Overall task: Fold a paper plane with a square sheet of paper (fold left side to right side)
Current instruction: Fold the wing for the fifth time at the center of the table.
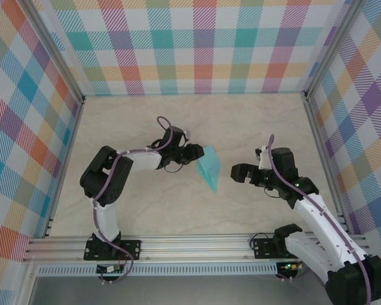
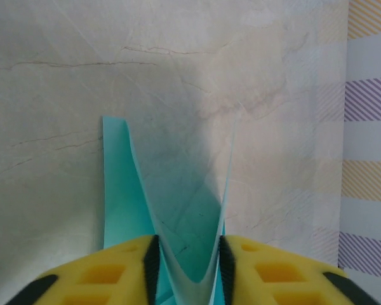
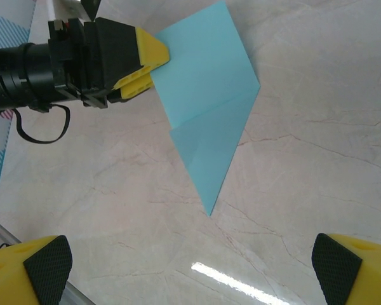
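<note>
1. The left gripper [image 2: 187,260] is clenched on the paper plane [image 3: 209,108]. Its yellow fingers [image 2: 267,267] press a raised V of turquoise paper from both sides.
2. Risk: the two layers stand apart above the pinch. Squeezing harder could set a crease off the centre line, and a sharp pull could tear or drag the thin paper.
3. From above, the plane lies mid-way across the table [image 1: 146,210], tip toward 6 o'clock, with the pincer at its 10 o'clock edge. A lift may swing the free tip.
4. The right gripper [image 1: 239,171] hangs released and empty at the plane's 3 o'clock, apart from it, so nothing pins the paper down.
5. Hidden: how deep the paper sits between the pads, and whether the underside layers line up.
</note>
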Controlling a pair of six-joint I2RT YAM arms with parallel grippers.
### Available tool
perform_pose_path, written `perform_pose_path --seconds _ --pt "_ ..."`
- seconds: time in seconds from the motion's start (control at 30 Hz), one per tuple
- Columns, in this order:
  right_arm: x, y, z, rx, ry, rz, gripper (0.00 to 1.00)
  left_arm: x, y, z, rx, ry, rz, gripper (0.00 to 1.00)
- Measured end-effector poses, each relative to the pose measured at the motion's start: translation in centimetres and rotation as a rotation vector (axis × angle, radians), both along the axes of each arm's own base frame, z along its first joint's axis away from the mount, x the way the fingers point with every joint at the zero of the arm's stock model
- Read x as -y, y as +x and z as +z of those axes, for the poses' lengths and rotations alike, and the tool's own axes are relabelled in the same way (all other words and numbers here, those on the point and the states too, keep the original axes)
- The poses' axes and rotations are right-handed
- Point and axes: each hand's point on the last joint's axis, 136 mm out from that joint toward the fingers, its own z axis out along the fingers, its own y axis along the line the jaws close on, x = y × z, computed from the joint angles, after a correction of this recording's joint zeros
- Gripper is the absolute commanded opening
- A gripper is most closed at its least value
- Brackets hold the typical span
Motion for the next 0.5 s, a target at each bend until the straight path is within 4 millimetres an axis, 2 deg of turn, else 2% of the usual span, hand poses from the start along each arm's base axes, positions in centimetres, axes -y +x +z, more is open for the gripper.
perform_pose_path --seconds 0.27,0.5 --pt "-0.4 0.1 -2.5 -0.104 -0.014 0.030 1.00 0.3 0.0 0.3 0.038 -0.004 -0.035 0.01" --pt "-1.4 3.3 -2.6 -0.127 0.181 0.074 1.00 0.3 -0.8 0.5 0.089 -0.036 -0.113 0.00"
